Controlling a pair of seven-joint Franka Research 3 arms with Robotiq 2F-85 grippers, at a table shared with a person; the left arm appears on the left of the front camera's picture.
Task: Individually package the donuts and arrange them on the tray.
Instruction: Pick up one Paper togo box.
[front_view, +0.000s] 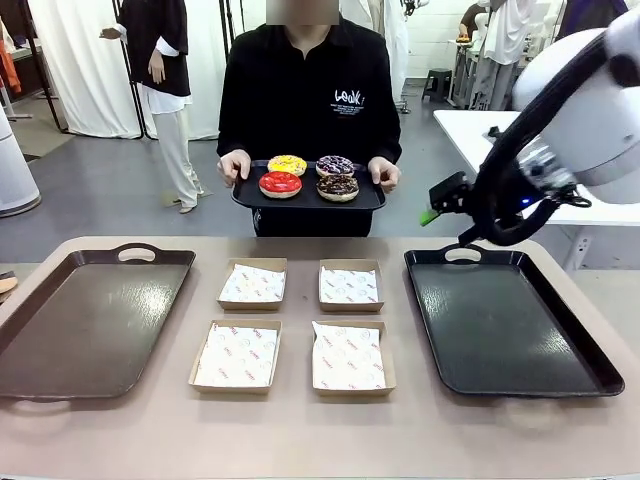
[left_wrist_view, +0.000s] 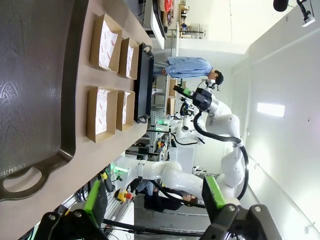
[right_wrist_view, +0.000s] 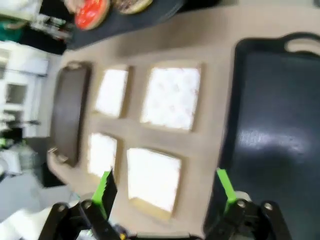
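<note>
Four donuts lie on a small black tray (front_view: 370, 201) that a person holds in both hands beyond the table's far edge: yellow (front_view: 287, 164), purple-brown with sprinkles (front_view: 334, 165), red (front_view: 280, 184) and chocolate (front_view: 338, 187). My right gripper (front_view: 432, 212) hangs in the air above the far end of the right-hand table tray (front_view: 510, 320), apart from the donuts. Its blurred wrist view shows its jaws (right_wrist_view: 165, 187) open and empty over the boxes, the red donut (right_wrist_view: 91, 10) far off. My left gripper (left_wrist_view: 154, 197) is open and empty beside the left-hand tray (left_wrist_view: 40, 75).
Four shallow cardboard boxes lined with printed paper sit in a two-by-two block at mid-table (front_view: 252, 284) (front_view: 350, 286) (front_view: 237, 356) (front_view: 349, 358). A large dark tray (front_view: 90, 320) lies to their left. Another white table stands at the back right.
</note>
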